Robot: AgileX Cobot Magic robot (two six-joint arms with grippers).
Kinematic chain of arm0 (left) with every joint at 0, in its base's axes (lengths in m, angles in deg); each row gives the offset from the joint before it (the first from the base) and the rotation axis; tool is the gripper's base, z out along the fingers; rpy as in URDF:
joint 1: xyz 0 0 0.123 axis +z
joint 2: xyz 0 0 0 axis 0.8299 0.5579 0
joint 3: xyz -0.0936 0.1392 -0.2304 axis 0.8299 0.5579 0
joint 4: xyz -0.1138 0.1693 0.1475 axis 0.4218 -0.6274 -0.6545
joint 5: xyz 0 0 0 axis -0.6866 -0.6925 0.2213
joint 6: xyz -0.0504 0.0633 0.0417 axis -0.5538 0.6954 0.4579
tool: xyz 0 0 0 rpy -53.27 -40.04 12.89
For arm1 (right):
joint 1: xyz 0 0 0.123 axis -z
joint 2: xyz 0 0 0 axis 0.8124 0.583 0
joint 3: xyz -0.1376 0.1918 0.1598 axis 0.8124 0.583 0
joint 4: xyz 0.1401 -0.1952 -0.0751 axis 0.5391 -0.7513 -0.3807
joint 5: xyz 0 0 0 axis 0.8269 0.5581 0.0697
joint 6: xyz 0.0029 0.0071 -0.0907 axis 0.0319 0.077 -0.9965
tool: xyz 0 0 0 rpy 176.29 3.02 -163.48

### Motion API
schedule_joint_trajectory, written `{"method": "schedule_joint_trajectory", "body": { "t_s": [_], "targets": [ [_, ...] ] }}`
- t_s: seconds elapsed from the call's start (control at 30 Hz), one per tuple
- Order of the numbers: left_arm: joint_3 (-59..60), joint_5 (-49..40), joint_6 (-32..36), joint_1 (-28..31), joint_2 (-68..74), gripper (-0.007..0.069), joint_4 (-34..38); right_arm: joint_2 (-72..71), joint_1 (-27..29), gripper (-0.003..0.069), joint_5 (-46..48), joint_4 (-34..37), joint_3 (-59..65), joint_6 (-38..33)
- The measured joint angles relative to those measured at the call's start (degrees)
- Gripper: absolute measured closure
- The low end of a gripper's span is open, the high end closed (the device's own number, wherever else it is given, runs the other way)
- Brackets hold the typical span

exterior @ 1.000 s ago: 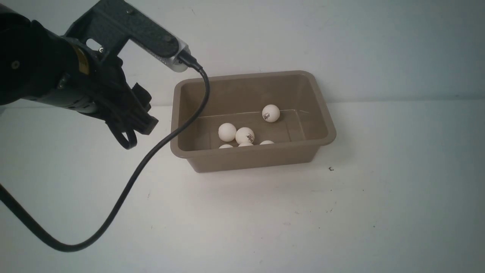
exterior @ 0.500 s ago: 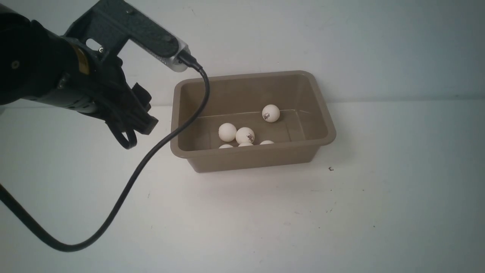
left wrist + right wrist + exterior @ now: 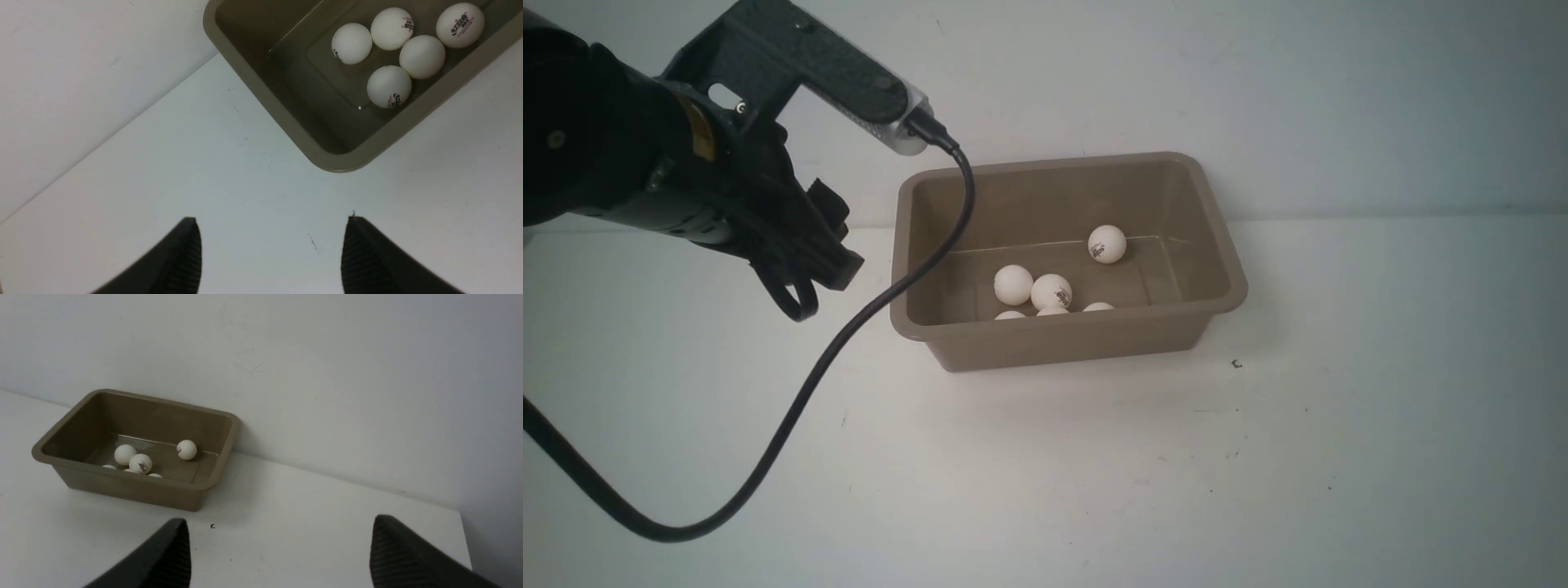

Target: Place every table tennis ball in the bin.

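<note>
The taupe-brown bin stands at the middle of the white table, against the wall. Several white table tennis balls lie on its floor: one toward the back, two side by side, others half hidden behind the front wall. The left wrist view shows the bin's corner and a cluster of balls. My left arm hovers left of the bin. Its gripper is open over bare table. My right gripper is open and empty, well back from the bin.
A black cable runs from the left wrist camera across the bin's left rim and loops down over the table. A small dark speck lies right of the bin. The table's right edge shows in the right wrist view.
</note>
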Motion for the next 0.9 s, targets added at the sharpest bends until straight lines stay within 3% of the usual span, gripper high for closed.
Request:
{"method": "schedule_joint_trajectory", "body": {
  "t_s": [0.23,0.53,0.9],
  "targets": [
    [0.0,0.0,0.0,0.0,0.0,0.0209,0.0,-11.2,0.0,0.0125,-2.9,0.6,7.9,0.3],
    [0.0,0.0,0.0,0.0,0.0,0.0209,0.0,-17.7,0.0,0.0125,-24.4,3.7,34.9,2.8],
    [0.0,0.0,0.0,0.0,0.0,0.0209,0.0,-20.0,0.0,0.0125,-34.7,3.2,50.8,3.2]
  ]
}}
